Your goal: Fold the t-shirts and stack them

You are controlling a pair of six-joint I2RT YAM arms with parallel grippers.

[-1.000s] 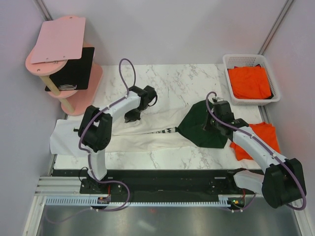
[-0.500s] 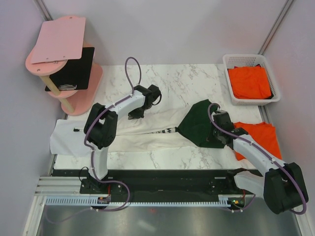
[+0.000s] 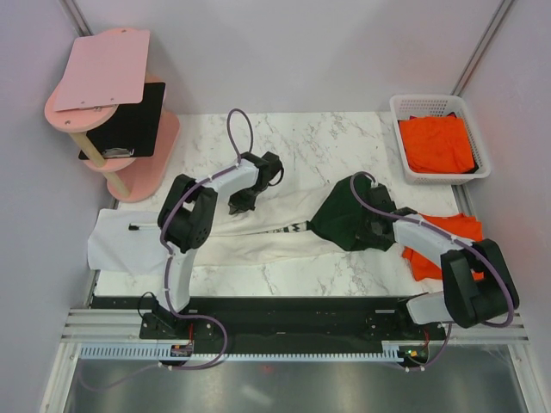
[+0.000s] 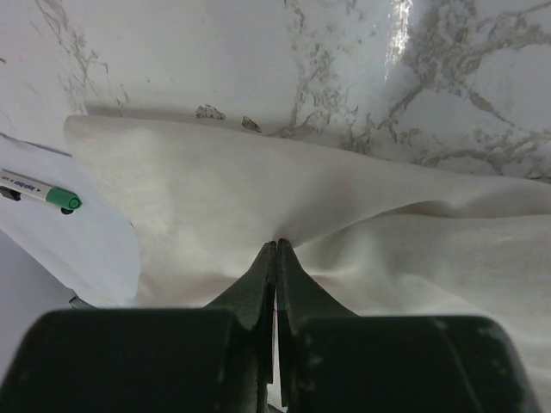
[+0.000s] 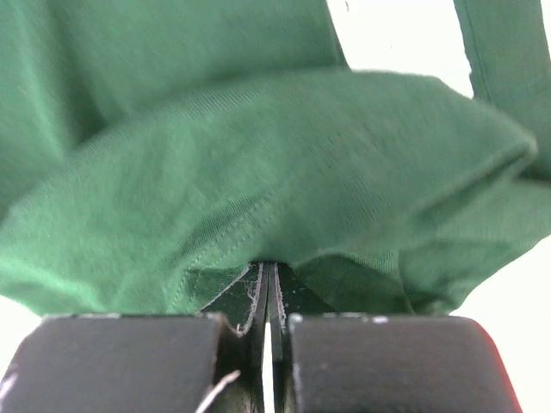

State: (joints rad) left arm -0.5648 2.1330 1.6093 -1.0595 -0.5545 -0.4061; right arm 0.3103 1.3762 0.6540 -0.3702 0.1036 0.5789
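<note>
The cream-white t-shirt (image 3: 258, 225) lies folded lengthwise across the table, its dark green sleeve (image 3: 344, 219) bunched at the right. My left gripper (image 3: 239, 205) is shut on a pinch of the cream cloth (image 4: 284, 198) near the shirt's far edge. My right gripper (image 3: 376, 234) is shut on the green sleeve cloth (image 5: 258, 163). One orange t-shirt (image 3: 452, 239) lies flat at the right under my right arm. More orange t-shirts (image 3: 436, 144) sit folded in the basket.
A white plastic basket (image 3: 400, 107) stands at the back right. White paper sheets (image 3: 116, 245) with a green-capped pen (image 4: 43, 191) lie at the left. A pink stand (image 3: 108, 112) with a black panel is at the back left.
My left gripper moved slightly right with the cream cloth. My right gripper drew the green sleeve's near edge toward the far side and left, its arm swinging flatter over the orange shirt.
</note>
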